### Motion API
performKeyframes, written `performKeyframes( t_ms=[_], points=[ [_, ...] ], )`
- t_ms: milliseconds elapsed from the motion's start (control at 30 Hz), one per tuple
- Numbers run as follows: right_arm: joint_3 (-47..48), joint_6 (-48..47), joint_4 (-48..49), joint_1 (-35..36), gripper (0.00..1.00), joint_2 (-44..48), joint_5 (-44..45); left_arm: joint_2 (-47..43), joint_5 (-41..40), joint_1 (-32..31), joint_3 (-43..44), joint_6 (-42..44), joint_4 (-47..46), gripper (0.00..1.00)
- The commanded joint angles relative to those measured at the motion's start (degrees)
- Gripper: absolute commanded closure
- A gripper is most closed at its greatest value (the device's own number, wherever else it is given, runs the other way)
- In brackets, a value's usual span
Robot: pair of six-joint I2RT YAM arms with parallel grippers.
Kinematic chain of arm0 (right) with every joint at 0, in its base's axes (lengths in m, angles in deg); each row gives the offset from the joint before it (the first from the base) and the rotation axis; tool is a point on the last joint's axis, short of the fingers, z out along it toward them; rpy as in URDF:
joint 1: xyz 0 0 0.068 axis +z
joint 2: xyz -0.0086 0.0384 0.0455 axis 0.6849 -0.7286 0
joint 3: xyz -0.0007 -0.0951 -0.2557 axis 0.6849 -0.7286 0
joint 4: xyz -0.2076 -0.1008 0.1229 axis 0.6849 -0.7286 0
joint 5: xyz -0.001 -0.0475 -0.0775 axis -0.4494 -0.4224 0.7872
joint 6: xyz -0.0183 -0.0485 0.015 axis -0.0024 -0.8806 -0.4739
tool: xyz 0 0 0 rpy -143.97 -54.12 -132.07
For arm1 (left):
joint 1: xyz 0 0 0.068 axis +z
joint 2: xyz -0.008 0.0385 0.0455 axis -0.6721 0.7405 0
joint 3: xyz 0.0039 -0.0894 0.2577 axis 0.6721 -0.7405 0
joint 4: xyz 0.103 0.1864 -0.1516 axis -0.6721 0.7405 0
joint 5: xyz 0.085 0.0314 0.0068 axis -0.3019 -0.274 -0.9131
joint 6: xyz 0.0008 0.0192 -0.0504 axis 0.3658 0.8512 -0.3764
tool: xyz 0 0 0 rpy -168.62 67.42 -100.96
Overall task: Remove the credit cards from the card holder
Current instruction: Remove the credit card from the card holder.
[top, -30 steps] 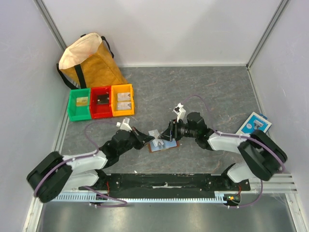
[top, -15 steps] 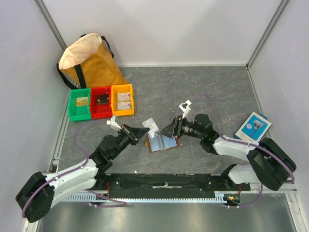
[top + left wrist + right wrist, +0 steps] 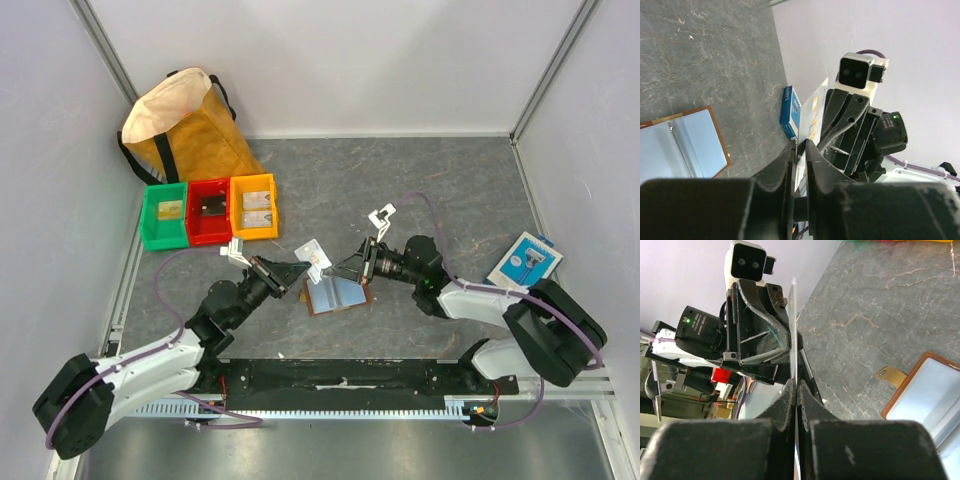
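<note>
- The card holder (image 3: 338, 294) lay open and flat on the table (image 3: 450, 190) just beyond the arm bases, pale inside up. Whether any card remained in its pockets could not be told.
- Over its far edge, one credit card (image 3: 313, 251) hung in the air, out of the wallet but not set down.
- The right gripper (image 3: 343, 270) was clenched on that card. The left gripper (image 3: 303, 268) flanked it with a slim gap, and whether it gripped could not be told.
- A blue-and-white packet (image 3: 526, 258) lay well apart at the right.
- Farther left, the green bin (image 3: 165, 217), red bin (image 3: 209, 211) and orange bin (image 3: 253, 207) held small flat items, likely cards already removed. Nothing stood between them and the card, though the two arms crowded each other.
- A brown bag (image 3: 185, 125) stood behind the bins.
</note>
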Motion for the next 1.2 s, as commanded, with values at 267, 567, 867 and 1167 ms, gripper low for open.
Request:
performKeyframes(
  t_ms=[267,567,867,1167],
  points=[
    [11.31,-29.15,-41.64,-0.51,1.00,15.07,4.27,-10.84,2.05,0.83,16.96,31.80,36.14,0.21],
    [19.94,-45.78,-62.32,-0.51,1.00,19.03,0.93,-0.30,17.16,3.03,40.52,60.30,59.54,0.18],
    [23.02,-50.89,-65.67,-0.51,1.00,20.97,-3.56,9.72,37.28,4.70,50.12,75.33,64.73,0.18],
    [23.46,-52.12,-66.20,-0.51,1.00,21.24,-4.35,13.07,41.15,6.46,50.03,81.23,64.48,0.20]
  ],
)
